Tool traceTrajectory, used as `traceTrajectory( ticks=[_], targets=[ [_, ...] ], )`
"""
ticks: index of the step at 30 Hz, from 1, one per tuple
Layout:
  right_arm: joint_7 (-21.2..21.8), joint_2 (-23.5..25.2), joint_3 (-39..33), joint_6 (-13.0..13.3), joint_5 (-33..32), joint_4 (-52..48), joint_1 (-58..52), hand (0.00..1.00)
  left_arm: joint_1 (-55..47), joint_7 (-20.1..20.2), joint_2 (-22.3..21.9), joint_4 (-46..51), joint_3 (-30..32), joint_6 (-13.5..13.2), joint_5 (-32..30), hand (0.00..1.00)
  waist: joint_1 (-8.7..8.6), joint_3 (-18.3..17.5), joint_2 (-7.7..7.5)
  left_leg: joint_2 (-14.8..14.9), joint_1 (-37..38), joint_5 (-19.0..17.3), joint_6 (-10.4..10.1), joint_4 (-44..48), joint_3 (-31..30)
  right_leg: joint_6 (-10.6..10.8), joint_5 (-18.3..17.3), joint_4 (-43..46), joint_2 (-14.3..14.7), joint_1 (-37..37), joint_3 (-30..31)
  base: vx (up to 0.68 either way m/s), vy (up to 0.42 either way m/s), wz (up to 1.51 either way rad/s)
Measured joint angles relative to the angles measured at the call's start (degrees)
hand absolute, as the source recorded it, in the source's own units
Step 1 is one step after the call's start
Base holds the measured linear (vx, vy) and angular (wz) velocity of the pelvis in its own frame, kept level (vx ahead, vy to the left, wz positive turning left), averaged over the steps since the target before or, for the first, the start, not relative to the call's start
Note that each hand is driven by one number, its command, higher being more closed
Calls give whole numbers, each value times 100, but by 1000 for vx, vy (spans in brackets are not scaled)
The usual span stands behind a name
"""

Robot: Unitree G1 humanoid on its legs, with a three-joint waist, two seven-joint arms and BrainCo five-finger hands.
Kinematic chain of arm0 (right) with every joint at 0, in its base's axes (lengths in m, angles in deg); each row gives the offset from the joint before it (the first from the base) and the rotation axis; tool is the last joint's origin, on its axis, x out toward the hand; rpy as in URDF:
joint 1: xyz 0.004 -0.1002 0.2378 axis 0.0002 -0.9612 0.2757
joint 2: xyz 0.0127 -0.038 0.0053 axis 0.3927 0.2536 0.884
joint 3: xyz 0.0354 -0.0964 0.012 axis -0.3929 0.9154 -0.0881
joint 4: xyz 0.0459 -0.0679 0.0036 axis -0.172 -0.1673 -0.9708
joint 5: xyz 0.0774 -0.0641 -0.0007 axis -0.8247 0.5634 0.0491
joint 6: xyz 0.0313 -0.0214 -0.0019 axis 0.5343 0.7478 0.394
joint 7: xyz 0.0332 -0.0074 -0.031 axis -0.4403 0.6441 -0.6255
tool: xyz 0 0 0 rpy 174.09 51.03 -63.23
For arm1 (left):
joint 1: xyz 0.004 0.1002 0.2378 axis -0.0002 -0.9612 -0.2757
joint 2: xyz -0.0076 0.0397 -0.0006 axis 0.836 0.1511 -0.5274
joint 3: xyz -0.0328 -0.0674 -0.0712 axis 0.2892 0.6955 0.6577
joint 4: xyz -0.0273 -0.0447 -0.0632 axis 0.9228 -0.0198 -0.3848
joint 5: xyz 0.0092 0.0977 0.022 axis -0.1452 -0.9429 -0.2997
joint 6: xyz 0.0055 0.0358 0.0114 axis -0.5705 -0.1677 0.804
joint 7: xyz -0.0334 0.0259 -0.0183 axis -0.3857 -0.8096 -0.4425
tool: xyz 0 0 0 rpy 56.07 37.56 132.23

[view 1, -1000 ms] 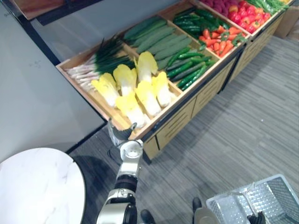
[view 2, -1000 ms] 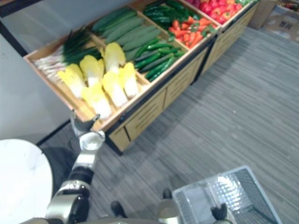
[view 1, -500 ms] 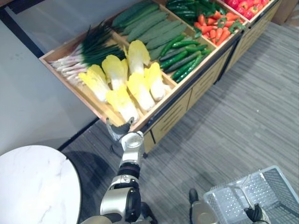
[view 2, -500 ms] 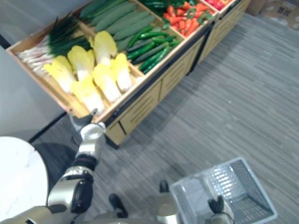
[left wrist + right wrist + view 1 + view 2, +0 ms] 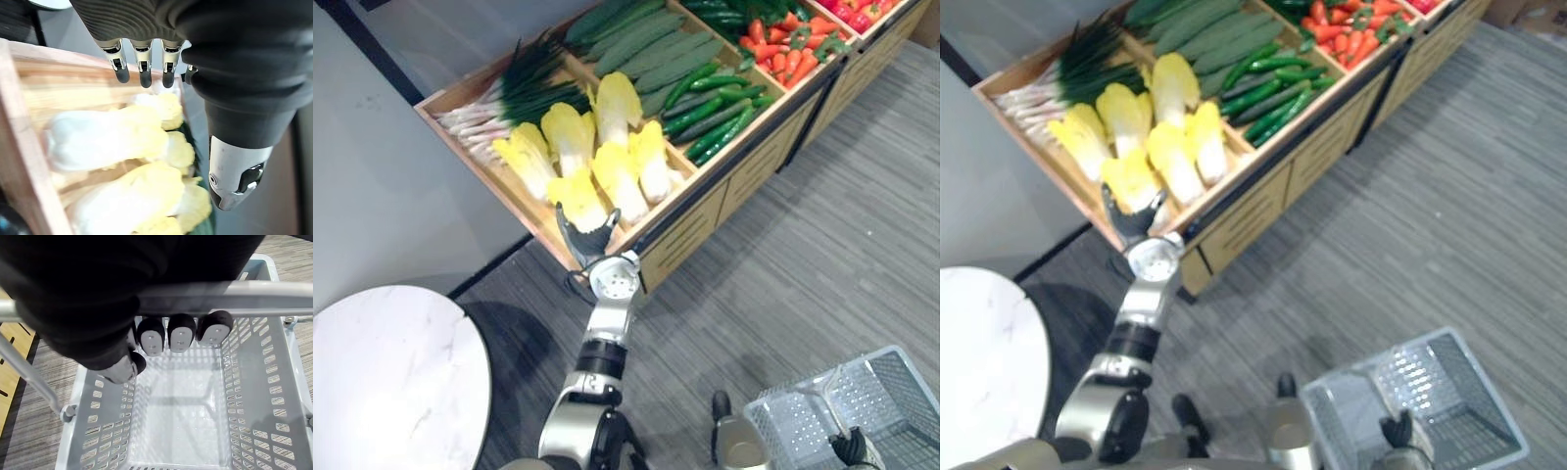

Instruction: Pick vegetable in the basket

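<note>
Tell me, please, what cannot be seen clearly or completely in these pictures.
1. Left eye view: the left hand covers the near end of the front cabbage; contact cannot be told.
2. Left wrist view: the cabbages are blurred, so the gap below the fingers is unclear.
3. Left eye view: the lower edge cuts off the basket and the right hand.

The two head eyes stare steeply down from above, set slightly apart, and share the wooden vegetable stand point(image 5: 749, 176), the grey floor point(image 5: 822, 255) and the white basket point(image 5: 891, 392) at lower right. The left wrist camera rides close behind the left hand point(image 5: 220, 58), facing along its fingers point(image 5: 142, 61) onto the yellow cabbages point(image 5: 112, 142). The right wrist camera looks past the right hand point(image 5: 98, 298), down into the basket.
</note>
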Motion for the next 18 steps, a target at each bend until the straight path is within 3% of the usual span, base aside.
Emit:
traceTrajectory(
  ticks=[5,9,12,18],
  targets=[
    [2,8,-120,-24,-16,88,-2,100,-1311,291,248,726,-121,-94,-407,0,90,4,47,18,2,10,14,-1,-272,-3,-2,-22,4,150,-224,-6,6,23],
    [6,12,-269,-68,-69,242,-20,100,-2379,572,462,1060,70,-124,-646,0,356,5,80,23,-7,4,14,-5,-385,-4,-3,-24,-1,231,-330,-43,21,19],
    [14,12,-258,-67,-66,242,-26,100,-2853,736,532,600,417,-133,-656,0,414,-32,153,93,-9,-192,121,-17,-397,4,-23,-38,33,272,-415,-70,39,13],
    [61,25,-357,-52,-64,344,-53,100,-3408,938,679,-1392,1260,-54,-799,0,632,-139,219,113,43,-264,68,-40,-246,73,2,-129,89,286,-262,-23,24,-9]
  ],
)
